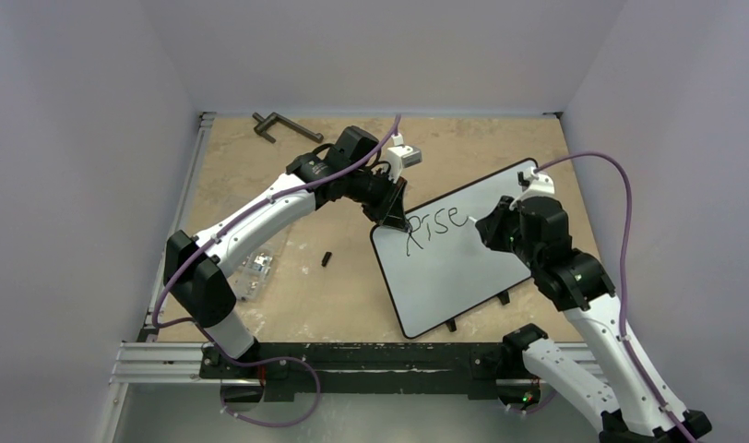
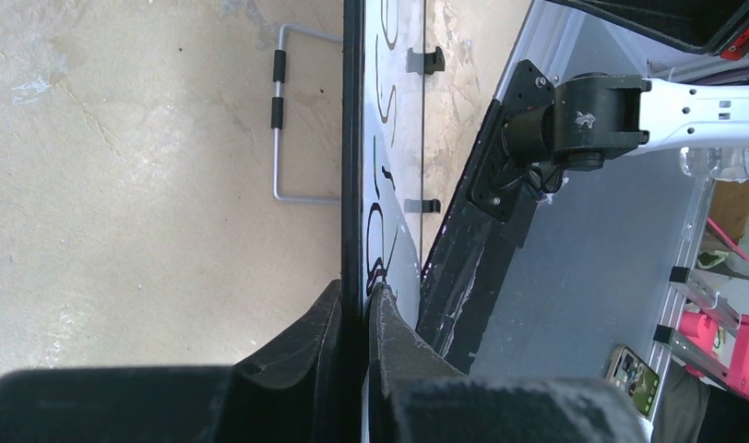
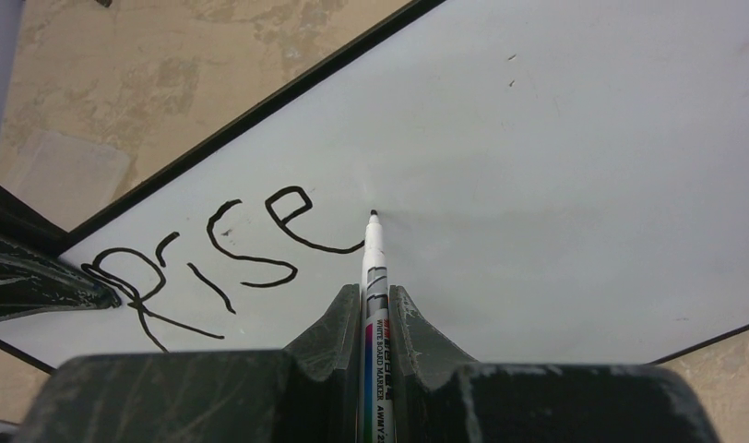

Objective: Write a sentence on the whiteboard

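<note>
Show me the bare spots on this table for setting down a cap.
Free: the stretch between the small black piece and the whiteboard, and the far edge right of the metal handle. Crowded: the board's left corner, where the left gripper clamps it.

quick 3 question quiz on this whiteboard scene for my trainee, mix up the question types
1. True or false: the right fingers grip a marker that points at the whiteboard.
2. What are the left fingers shut on? A) the whiteboard's edge B) a loose cap C) nothing
3. Fill in: the writing on the board reads ____.
Key: 1 true; 2 A; 3 Rise
</note>
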You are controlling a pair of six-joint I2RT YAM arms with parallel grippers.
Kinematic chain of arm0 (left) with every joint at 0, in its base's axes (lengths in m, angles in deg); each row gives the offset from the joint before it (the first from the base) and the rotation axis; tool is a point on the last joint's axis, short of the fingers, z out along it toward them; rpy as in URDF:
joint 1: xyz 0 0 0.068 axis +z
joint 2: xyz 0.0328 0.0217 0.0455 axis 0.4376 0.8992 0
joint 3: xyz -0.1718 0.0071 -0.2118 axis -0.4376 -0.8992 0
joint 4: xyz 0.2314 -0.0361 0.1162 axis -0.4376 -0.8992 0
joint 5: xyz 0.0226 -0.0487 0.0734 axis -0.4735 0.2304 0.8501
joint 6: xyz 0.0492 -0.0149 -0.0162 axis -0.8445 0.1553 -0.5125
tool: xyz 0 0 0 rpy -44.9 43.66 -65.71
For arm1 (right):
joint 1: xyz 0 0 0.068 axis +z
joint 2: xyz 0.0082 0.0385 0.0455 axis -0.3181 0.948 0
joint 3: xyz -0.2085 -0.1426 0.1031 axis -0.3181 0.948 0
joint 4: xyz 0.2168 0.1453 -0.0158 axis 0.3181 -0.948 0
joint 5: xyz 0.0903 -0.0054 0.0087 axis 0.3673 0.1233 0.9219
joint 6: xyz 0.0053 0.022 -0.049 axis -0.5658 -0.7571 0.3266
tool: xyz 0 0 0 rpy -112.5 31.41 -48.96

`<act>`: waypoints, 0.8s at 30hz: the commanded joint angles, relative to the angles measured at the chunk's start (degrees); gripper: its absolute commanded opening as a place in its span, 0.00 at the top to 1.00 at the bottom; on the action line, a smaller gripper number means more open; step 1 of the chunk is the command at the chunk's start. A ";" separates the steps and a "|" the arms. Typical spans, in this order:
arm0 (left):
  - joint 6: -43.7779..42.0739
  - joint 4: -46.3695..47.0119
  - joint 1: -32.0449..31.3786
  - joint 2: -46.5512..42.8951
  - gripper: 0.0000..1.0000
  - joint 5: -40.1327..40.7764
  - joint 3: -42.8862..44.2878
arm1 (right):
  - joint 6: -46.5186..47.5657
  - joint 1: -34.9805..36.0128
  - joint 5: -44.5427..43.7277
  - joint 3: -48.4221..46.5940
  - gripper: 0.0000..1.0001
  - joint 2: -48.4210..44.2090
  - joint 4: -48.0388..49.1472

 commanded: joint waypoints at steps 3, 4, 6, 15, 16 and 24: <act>-3.13 3.57 0.18 -3.18 1.00 4.23 0.53 | 2.02 0.00 0.37 -5.86 1.00 -1.64 1.05; -3.08 3.59 0.18 -3.22 1.00 4.24 0.53 | 2.24 -0.02 0.81 -6.75 1.00 -2.47 0.89; -3.06 3.66 0.19 -3.30 1.00 4.23 0.53 | 3.32 -0.02 2.29 -8.84 1.00 -4.03 1.18; -2.91 3.81 0.18 -3.54 1.00 3.98 0.36 | 7.75 -0.01 -1.45 -10.85 1.00 -12.20 4.43; -2.94 3.76 0.19 -3.61 1.00 4.00 0.36 | 7.86 0.00 -1.59 -10.74 1.00 -12.65 4.40; -2.95 3.85 0.19 -4.08 1.00 4.48 0.02 | 8.63 -0.01 0.32 -10.05 1.00 -11.77 0.76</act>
